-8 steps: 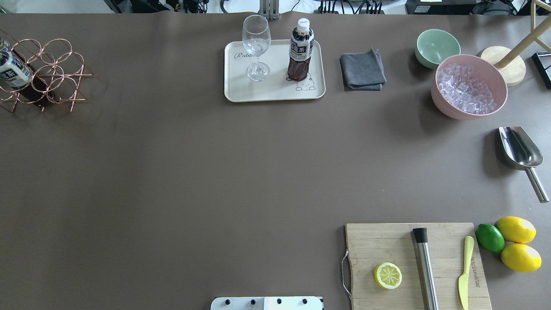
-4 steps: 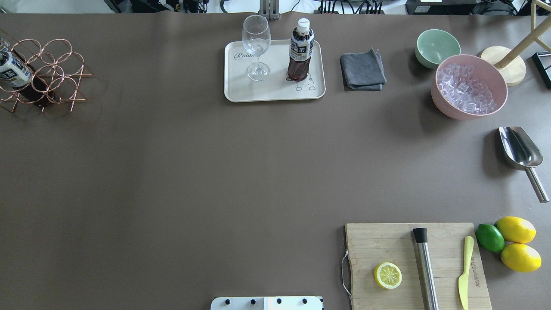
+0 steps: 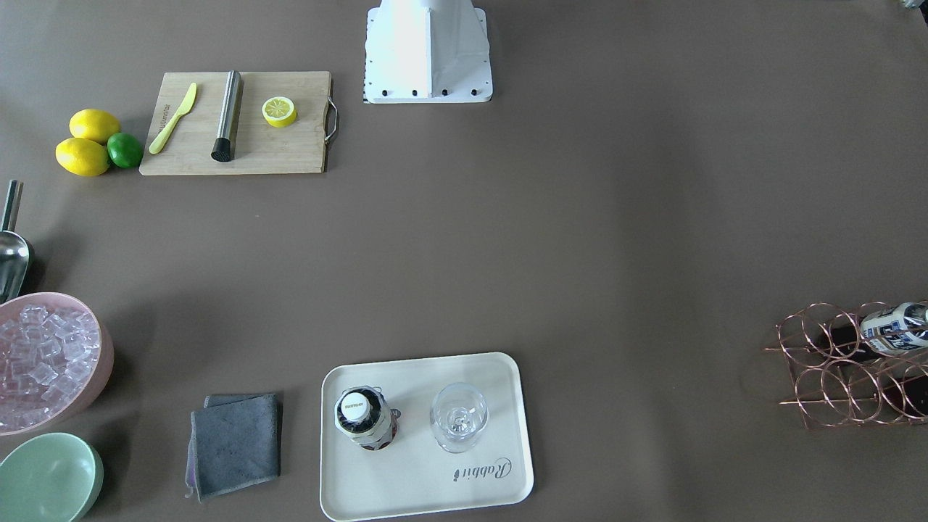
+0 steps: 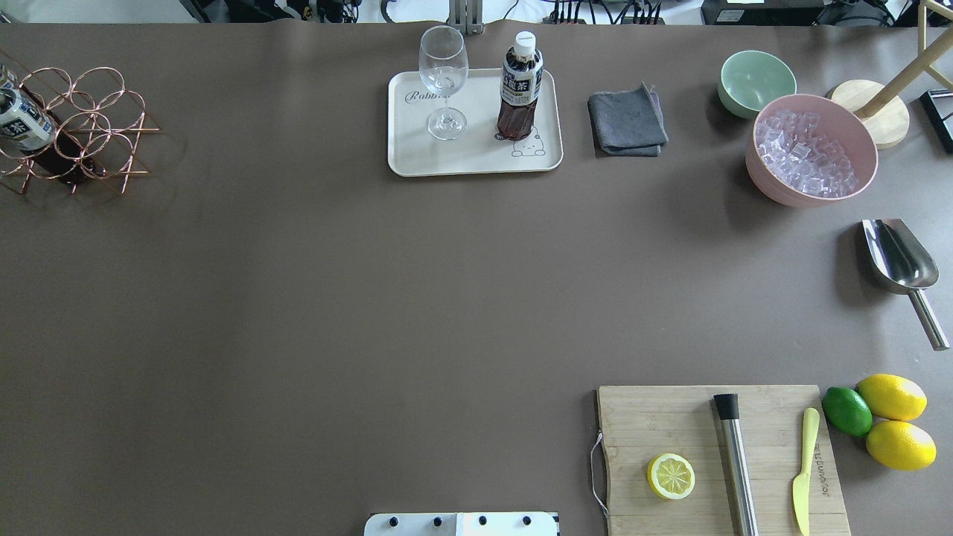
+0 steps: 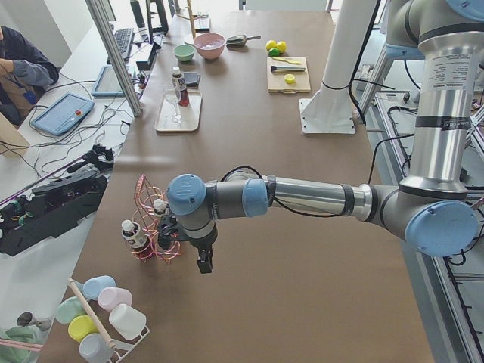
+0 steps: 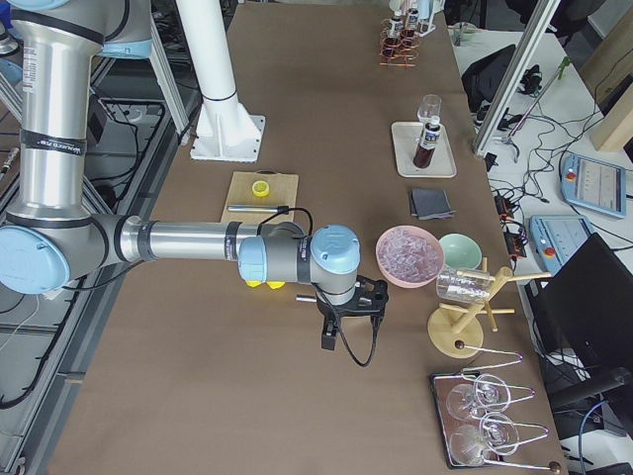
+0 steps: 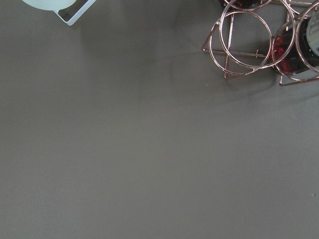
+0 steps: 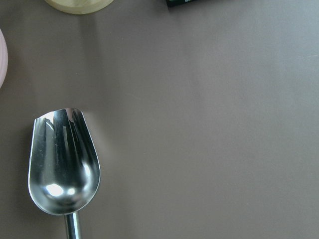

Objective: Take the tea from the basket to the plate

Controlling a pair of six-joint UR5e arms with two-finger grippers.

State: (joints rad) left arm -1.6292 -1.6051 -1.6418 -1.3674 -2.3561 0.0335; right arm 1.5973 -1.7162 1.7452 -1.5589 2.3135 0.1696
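Note:
One tea bottle stands upright on the cream plate next to a wine glass; it also shows in the front view on the plate. The copper wire basket sits at the table's far left and holds another tea bottle. In the left side view two bottles show in the basket. My left gripper hangs just beside the basket; I cannot tell whether it is open. My right gripper hangs near the pink bowl; I cannot tell its state.
A grey cloth, green bowl, pink bowl of ice and metal scoop lie at the right. A cutting board with a lemon half, muddler and knife is at the near right, lemons and a lime beside it.
The bottle in the basket has not moved. The tea bottle, the glass and the plate have not moved.

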